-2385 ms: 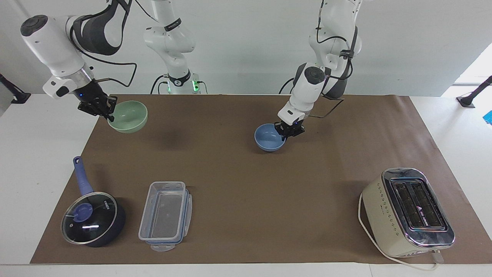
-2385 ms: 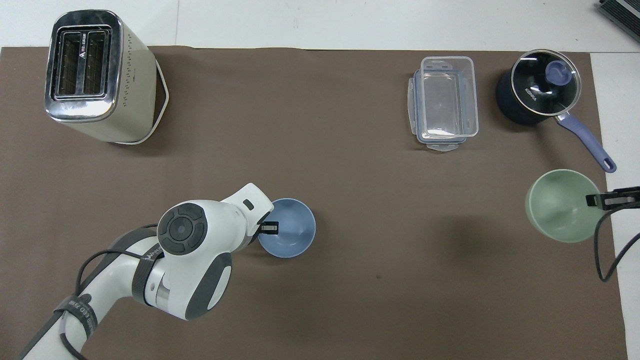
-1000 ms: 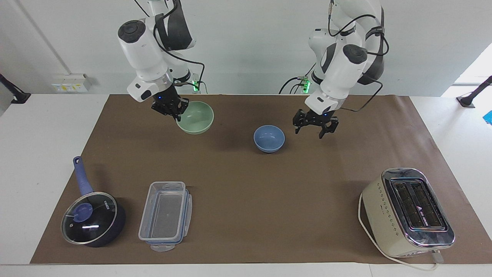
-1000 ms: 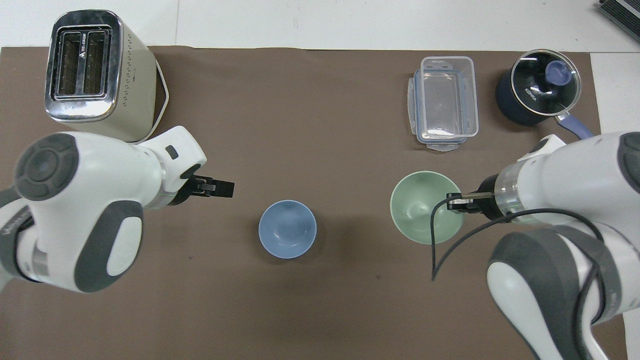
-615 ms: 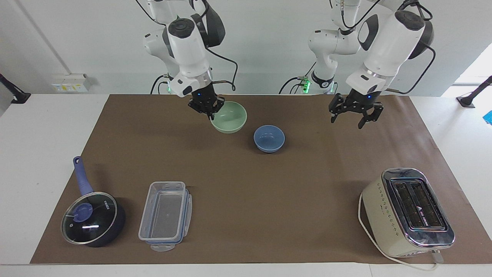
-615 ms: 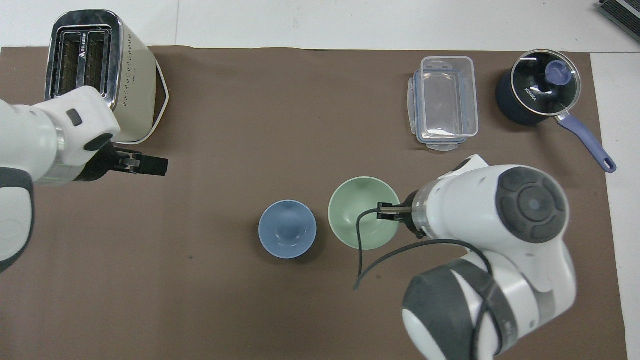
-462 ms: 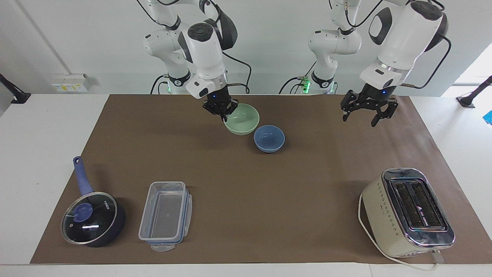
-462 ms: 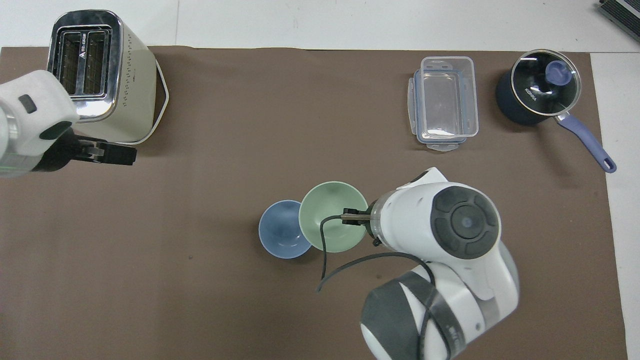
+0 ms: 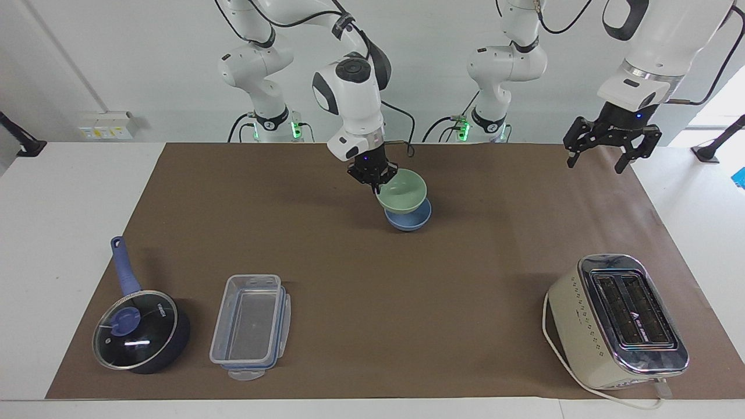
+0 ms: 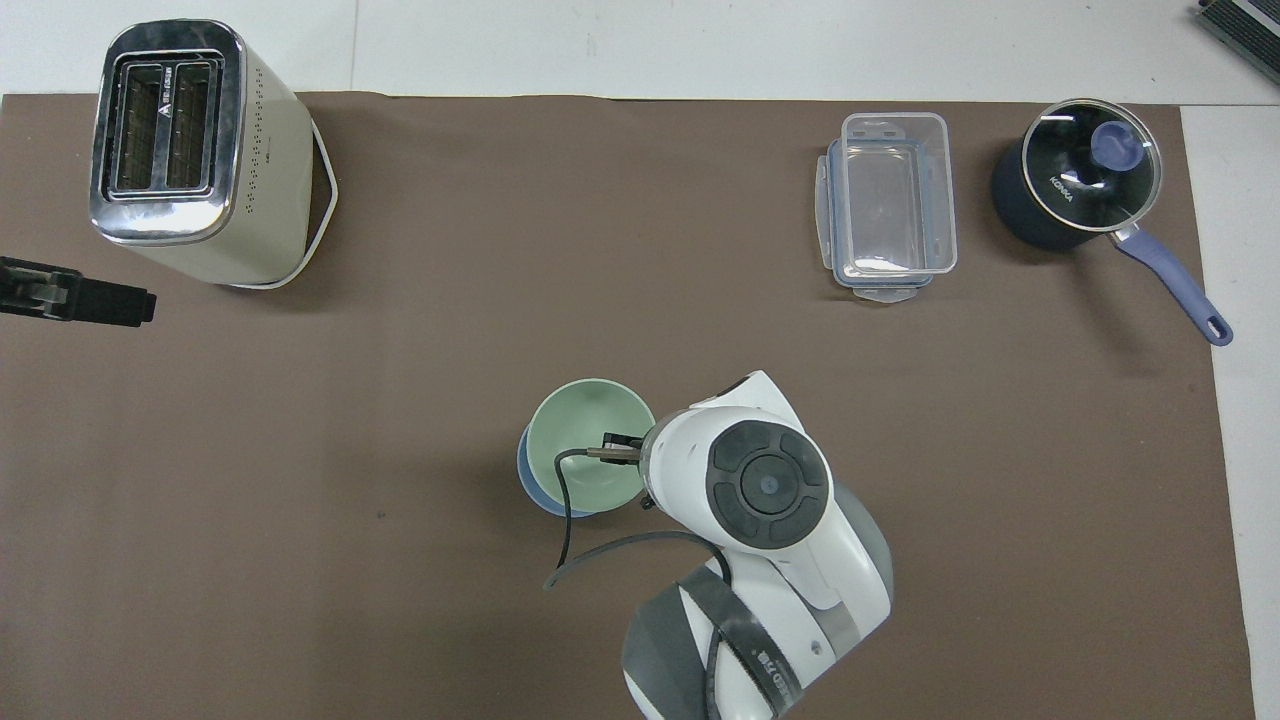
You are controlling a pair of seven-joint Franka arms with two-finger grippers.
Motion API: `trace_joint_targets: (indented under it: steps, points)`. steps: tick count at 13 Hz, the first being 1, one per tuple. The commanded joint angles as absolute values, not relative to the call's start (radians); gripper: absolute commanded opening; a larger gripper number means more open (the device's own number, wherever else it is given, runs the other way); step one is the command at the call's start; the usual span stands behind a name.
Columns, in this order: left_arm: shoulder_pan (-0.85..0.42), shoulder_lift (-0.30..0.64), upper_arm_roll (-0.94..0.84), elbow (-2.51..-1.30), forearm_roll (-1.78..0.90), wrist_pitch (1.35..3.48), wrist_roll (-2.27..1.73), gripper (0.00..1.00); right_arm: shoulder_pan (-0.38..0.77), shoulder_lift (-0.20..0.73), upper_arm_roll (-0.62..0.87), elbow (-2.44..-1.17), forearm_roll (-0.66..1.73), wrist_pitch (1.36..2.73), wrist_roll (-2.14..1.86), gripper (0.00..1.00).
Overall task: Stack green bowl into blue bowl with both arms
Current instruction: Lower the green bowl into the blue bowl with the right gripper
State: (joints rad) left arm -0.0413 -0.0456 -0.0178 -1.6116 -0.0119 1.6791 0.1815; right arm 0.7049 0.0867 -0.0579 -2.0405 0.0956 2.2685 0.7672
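The right gripper (image 9: 376,184) is clamped on the rim of the green bowl (image 9: 403,192), holding it tilted just over the blue bowl (image 9: 409,219), which sits mid-mat. The left gripper (image 9: 605,152) hangs with its fingers spread apart, holding nothing, over the mat's edge at the left arm's end, above the toaster (image 9: 618,321)

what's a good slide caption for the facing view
Right gripper holds the green bowl over the blue bowl; left gripper hangs open, empty.
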Motion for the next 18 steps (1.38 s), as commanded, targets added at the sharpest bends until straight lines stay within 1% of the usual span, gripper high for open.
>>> trace_joint_targets:
  steps: [1, 2, 3, 5, 18]
  points:
    - [-0.028, 0.017, -0.031, -1.497, 0.009, 1.565, 0.189, 1.0, 0.709, 0.101, -0.063, -2.036, 0.092, 2.289, 0.784, 0.0]
    - [-0.026, 0.029, -0.031, -1.471, 0.012, 1.531, 0.186, 1.0, 0.733, 0.112, -0.063, -2.042, 0.094, 2.315, 0.785, 0.0]
    - [-0.026, 0.029, -0.032, -1.471, 0.018, 1.523, 0.183, 1.0, 0.739, 0.129, -0.063, -2.042, 0.094, 2.33, 0.799, 0.0]
    - [-0.035, 0.009, -0.034, -1.5, 0.017, 1.526, 0.181, 1.0, 0.767, 0.164, -0.064, -2.043, 0.092, 2.364, 0.818, 0.0]
    - [-0.035, -0.011, -0.034, -1.528, 0.017, 1.525, 0.183, 1.0, 0.756, 0.198, -0.063, -2.049, 0.089, 2.395, 0.795, 0.0]
